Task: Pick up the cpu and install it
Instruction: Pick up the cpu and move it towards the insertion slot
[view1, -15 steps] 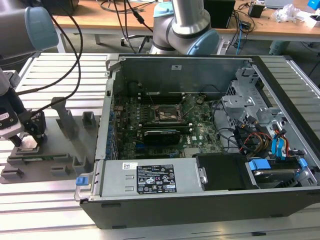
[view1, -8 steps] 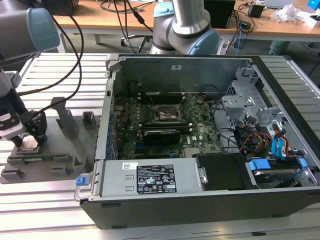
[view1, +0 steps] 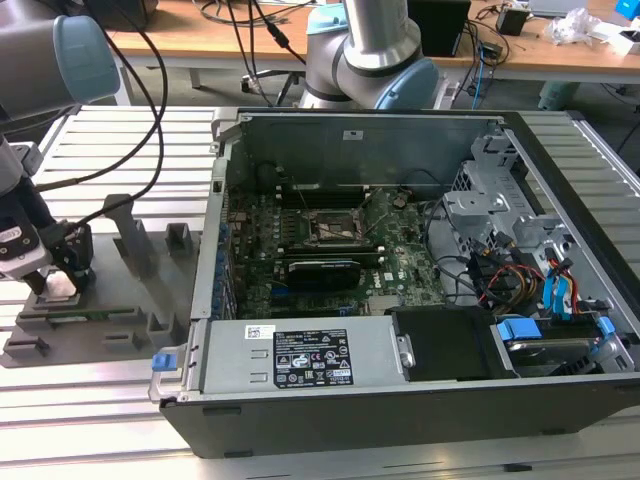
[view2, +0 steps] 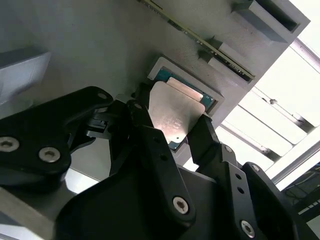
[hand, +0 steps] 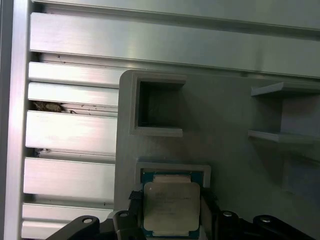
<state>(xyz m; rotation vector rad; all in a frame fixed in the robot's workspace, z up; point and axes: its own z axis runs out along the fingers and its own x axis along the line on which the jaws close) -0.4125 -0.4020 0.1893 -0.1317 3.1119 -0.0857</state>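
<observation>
cpu: sat in its pocket on the grey holder
gripper: straddling the cpu, can't tell if it's clamped
risk: off-centre bite tilts the cpu, so it jams or drops

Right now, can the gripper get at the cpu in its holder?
Likely yes: the gripper sits right at the cpu, which lies bare in the grey holder pocket, nothing between them.

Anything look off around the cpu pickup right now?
Nothing stands out. The cpu lies flat and square in its recess in the grey holder, and the gripper is centred on it.
</observation>
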